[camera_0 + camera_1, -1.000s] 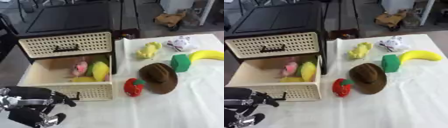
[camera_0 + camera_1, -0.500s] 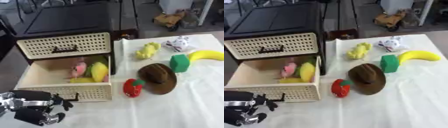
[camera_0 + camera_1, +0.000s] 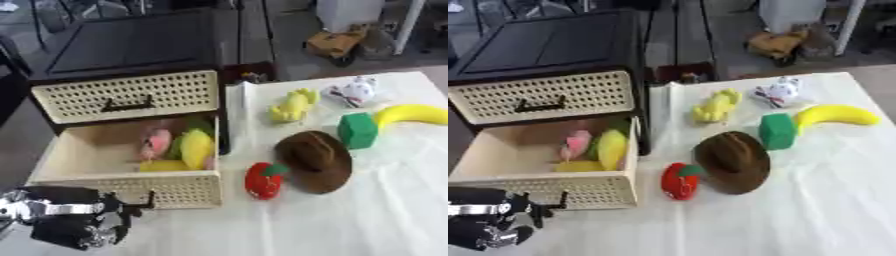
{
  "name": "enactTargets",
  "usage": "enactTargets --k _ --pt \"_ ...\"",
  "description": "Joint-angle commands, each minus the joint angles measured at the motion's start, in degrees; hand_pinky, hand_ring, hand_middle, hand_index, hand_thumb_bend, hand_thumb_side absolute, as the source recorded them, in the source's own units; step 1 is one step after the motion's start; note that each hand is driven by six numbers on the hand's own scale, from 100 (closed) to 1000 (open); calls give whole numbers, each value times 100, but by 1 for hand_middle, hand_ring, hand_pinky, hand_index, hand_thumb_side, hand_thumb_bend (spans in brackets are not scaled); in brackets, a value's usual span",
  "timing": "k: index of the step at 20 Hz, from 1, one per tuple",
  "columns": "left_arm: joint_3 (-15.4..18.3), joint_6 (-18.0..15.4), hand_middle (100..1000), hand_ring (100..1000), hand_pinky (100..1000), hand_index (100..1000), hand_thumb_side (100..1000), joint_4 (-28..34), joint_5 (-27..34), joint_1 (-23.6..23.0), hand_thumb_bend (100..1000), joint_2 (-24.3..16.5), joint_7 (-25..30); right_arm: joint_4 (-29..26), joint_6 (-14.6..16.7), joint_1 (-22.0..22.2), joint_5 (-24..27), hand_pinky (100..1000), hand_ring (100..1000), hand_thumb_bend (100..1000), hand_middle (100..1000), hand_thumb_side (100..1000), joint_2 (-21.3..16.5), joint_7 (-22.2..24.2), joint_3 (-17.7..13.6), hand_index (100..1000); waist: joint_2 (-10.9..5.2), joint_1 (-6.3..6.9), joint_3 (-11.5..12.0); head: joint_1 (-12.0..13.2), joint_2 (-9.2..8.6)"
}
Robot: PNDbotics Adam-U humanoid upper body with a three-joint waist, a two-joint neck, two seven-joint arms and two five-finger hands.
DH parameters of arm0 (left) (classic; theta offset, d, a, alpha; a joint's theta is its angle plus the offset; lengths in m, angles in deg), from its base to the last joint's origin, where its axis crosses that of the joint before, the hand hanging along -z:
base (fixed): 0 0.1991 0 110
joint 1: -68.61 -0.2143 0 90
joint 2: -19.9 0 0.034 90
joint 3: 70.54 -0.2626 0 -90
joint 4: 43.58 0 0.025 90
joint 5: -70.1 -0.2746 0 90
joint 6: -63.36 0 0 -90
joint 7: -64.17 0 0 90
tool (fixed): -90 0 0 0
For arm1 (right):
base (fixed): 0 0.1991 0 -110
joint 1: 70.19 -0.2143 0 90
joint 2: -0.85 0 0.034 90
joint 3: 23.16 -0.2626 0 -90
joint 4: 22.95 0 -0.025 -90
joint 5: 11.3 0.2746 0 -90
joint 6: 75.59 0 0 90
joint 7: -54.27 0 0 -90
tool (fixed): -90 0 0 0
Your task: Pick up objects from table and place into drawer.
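The open cream drawer [image 3: 131,190], perforated at the front, sits at the table's [image 3: 350,220] left edge and holds one pink toy [image 3: 158,142] and two yellow ones. On the white table lie one red apple [image 3: 262,181], brown hat [image 3: 317,159], green block [image 3: 356,130], banana [image 3: 411,114], yellow toy [image 3: 292,104] and white toy [image 3: 354,91]. The left hand [image 3: 83,227], fingers curled on the drawer's handle, sits at the near left corner just below the drawer front.

Both my head eyes look steeply down and forward from above the near edge of the table [image 3: 367,220], the right eye set slightly aside, sharing the open drawer [image 3: 131,187] at lower left and the toys at upper right.
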Motion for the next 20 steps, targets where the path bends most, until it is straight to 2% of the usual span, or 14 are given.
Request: enactTargets --k 1,9,13,20 --pt "143 -69 858 406 291 1000 1000 -105 -58 80 100 -77 -131 -92 -18 -46 -27 497 589 100 504 602 -99 1 -76 556 -67 -29 -7 -4 -103" --pt "211 -285 885 408 290 1000 1000 -383 -127 129 100 25 -361 -92 -51 -31 -36 495 588 100 505 604 -60 3 -93 554 -38 -8 -17 -8 -152" --pt "255 -389 852 397 276 1000 1000 -533 192 159 100 117 -322 -92 -91 -35 -57 495 588 100 505 605 -36 -7 -106 553 -23 -2 -28 -11 -143" --pt "323 -547 845 389 265 1000 1000 -249 687 272 100 126 -181 -92 -217 -117 -106 495 588 100 505 603 30 -14 -79 552 -24 5 -14 -24 -150"
